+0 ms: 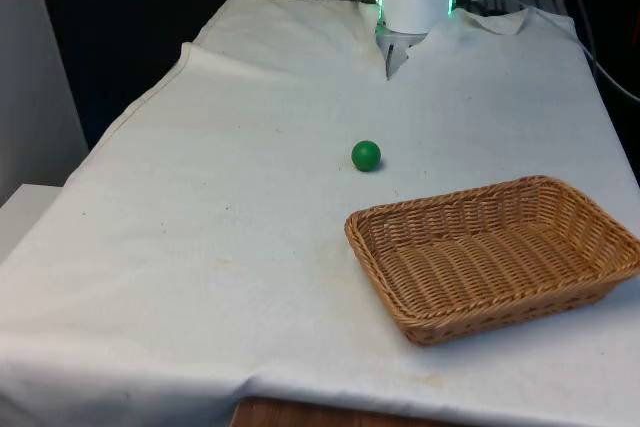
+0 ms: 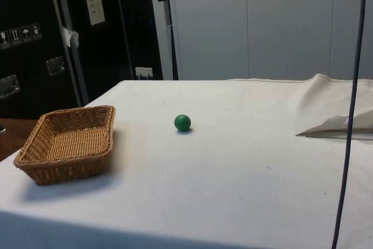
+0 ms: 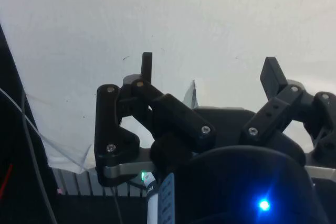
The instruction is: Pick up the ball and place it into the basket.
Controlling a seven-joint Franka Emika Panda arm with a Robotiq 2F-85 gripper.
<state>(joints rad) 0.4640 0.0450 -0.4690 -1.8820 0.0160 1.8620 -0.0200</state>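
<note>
A small green ball rests on the white cloth near the table's middle, also seen from the side as the ball. A woven wicker basket stands at the front view's right, nearer the camera than the ball; its rim sits at the side view's left. Nothing lies in the basket. My gripper hangs high above the bare cloth, open, with nothing between its black fingers. The ball and the gripper are well apart.
The white cloth covers the table and is rumpled into folds near the robot's base. A cable hangs down at the side view's right. The table's front edge shows bare wood.
</note>
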